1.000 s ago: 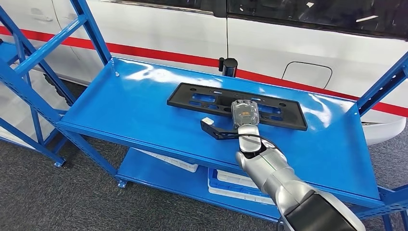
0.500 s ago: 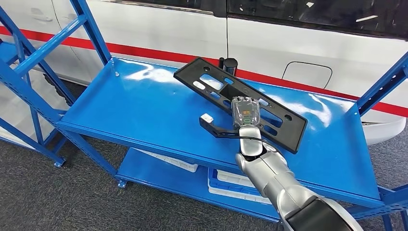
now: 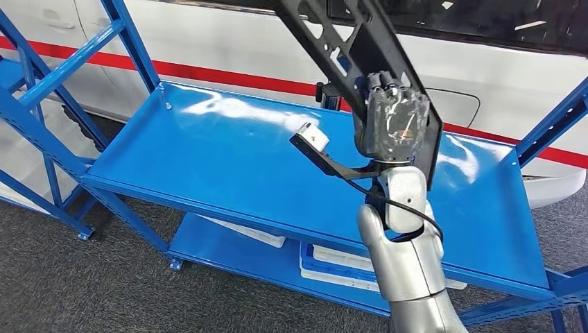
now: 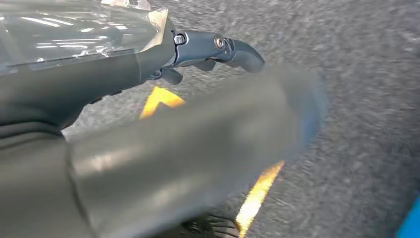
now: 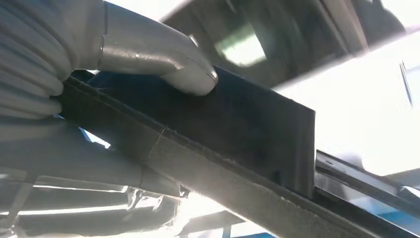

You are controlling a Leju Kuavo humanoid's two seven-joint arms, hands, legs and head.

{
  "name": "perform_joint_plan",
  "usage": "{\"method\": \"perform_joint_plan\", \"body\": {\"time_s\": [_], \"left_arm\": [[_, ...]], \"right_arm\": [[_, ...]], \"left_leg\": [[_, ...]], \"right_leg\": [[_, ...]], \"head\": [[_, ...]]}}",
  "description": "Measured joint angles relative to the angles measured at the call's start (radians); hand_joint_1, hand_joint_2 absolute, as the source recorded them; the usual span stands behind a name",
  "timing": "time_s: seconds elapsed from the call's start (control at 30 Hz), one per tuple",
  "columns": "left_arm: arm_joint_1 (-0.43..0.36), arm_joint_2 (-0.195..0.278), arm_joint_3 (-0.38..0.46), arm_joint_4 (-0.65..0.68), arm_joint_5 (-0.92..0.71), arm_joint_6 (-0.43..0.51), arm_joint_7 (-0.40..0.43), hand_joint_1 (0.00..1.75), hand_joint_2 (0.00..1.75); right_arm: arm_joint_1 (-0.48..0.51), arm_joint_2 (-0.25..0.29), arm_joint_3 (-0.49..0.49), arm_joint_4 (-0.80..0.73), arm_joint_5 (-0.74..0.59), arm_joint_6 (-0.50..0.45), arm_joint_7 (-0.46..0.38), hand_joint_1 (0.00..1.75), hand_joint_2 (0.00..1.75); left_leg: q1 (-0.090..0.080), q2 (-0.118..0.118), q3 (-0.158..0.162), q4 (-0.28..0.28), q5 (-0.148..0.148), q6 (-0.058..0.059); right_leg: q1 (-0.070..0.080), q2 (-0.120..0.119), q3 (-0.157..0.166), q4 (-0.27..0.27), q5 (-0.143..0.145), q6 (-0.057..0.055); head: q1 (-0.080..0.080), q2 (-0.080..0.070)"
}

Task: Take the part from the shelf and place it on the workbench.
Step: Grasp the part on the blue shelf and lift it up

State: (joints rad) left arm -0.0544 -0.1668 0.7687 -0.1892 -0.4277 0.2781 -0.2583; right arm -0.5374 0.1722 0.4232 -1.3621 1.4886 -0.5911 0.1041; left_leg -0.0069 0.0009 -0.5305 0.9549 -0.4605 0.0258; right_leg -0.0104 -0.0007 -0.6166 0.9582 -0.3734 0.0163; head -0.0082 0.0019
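Observation:
The part is a long black plastic plate with several cut-outs. My right hand grips it near the middle and holds it high above the blue shelf, tilted steeply, with its far end beyond the top of the head view. In the right wrist view the thumb presses on the flat face of the part, with the fingers wrapped behind its edge. My left hand hangs over grey carpet, its dark fingers stretched out with nothing in them.
A white vehicle with a red stripe stands close behind the shelf. Blue uprights frame the left side and another upright the right. A black cylinder stands at the shelf's back edge. White trays lie on the lower level.
My right hand has lifted the part off the shelf top and swung it up from flat to steeply tilted. The arm has risen toward the camera.

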Motion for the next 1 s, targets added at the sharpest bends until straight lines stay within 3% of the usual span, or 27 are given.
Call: {"method": "perform_joint_plan", "body": {"time_s": [0.13,0.3,0.47,0.67,1.0], "left_arm": [[0.001,0.003,0.000,0.000,-0.005,-0.042,-0.042,0.00,1.75],[0.000,0.003,0.000,0.000,-0.006,-0.048,-0.047,0.00,1.75],[0.000,0.006,0.000,0.000,-0.017,-0.010,0.001,0.00,1.75],[-0.002,0.007,0.019,0.000,0.025,-0.048,0.038,0.00,1.75],[-0.006,0.005,0.059,0.000,0.034,-0.006,0.088,0.00,1.75]], "right_arm": [[0.041,-0.019,-0.007,-0.201,-0.003,-0.016,-0.016,1.75,1.75],[0.072,-0.040,-0.010,-0.307,-0.004,-0.023,-0.025,1.75,1.75],[0.085,-0.057,-0.014,-0.338,-0.012,-0.033,-0.032,1.75,1.75],[0.089,-0.074,-0.016,-0.340,-0.134,0.004,-0.071,1.75,1.75],[0.116,-0.088,-0.017,-0.352,-0.213,0.000,-0.103,1.75,1.75]], "left_leg": [[0.000,0.000,0.000,0.000,0.000,0.000],[0.000,0.002,0.000,0.000,0.000,0.000],[0.000,0.001,0.000,0.000,0.000,0.000],[0.000,0.001,0.000,0.000,0.000,-0.001],[-0.004,0.001,-0.006,0.009,-0.003,0.004]], "right_leg": [[0.000,0.000,0.000,0.000,0.000,0.000],[0.000,0.001,0.000,0.000,0.000,0.000],[0.000,0.001,0.000,0.000,0.001,0.000],[0.000,0.001,0.000,0.000,0.001,0.001],[-0.008,0.001,-0.001,0.000,0.005,0.008]], "head": [[0.000,0.000],[0.000,0.000],[0.000,0.000],[0.000,0.000],[0.000,0.000]]}}
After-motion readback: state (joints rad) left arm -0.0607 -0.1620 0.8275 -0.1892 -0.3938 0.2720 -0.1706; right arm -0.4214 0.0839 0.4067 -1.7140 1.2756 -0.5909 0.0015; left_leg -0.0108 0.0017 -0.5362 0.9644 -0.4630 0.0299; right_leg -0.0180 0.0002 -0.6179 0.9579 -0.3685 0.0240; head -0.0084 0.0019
